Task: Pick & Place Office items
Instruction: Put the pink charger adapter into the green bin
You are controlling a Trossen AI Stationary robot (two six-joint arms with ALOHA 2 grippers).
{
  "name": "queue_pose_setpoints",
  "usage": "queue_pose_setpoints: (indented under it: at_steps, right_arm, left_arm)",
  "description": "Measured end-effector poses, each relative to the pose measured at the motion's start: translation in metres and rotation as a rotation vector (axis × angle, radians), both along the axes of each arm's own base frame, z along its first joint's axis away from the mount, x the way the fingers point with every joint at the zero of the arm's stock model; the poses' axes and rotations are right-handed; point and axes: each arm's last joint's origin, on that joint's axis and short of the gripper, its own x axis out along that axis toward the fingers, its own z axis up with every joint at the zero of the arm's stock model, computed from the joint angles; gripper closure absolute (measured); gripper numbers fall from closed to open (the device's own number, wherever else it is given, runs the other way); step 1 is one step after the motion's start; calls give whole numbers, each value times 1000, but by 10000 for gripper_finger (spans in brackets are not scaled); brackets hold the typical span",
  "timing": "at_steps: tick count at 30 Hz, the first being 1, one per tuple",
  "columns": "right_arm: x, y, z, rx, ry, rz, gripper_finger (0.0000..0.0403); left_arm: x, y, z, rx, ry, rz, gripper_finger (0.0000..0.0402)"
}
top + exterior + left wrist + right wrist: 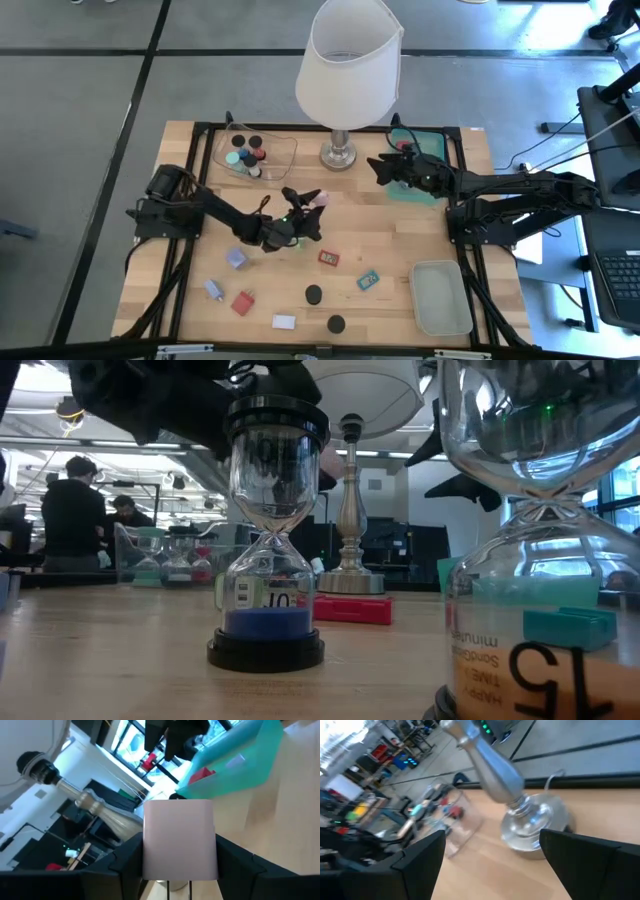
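— Jaws first: what have you got?

— Left gripper (305, 203) is clamped on a pale pink block (180, 839), lifted mid-table; right gripper (385, 168) gapes with nothing in it, near the green tray (437, 142).

— Risk?

— I judge the lamp (347, 75) close; a wide swing could clip it or shake the block loose.

— Count?

— Two black caps (314, 294), one red tag (329, 257), one teal tag (368, 281) on the near side.

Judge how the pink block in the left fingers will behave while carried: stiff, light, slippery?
The pink block looks stiff: its flat faces stay square between the left gripper's fingers. Probably light, being small. Its smooth faces might slip.
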Motion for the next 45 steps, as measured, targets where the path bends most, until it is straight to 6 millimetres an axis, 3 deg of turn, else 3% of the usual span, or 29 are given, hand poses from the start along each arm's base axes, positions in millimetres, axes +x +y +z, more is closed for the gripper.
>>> queue_pose_setpoints:
  at_steps: [16, 23, 36, 45]
  right_arm:
    - [1, -1, 7, 1, -86, -34, 76]
    - [10, 12, 1, 54, -61, 287, 76]
    - [52, 40, -20, 63, -108, 411, 76]
    - [110, 53, -14, -7, -6, 521, 76]
  left_arm:
    - [2, -2, -2, -2, 1, -44, 206]
    - [2, -1, -2, -7, -4, -43, 206]
    - [4, 10, -4, -59, -33, -42, 206]
    - [4, 10, -4, -67, -42, -44, 206]
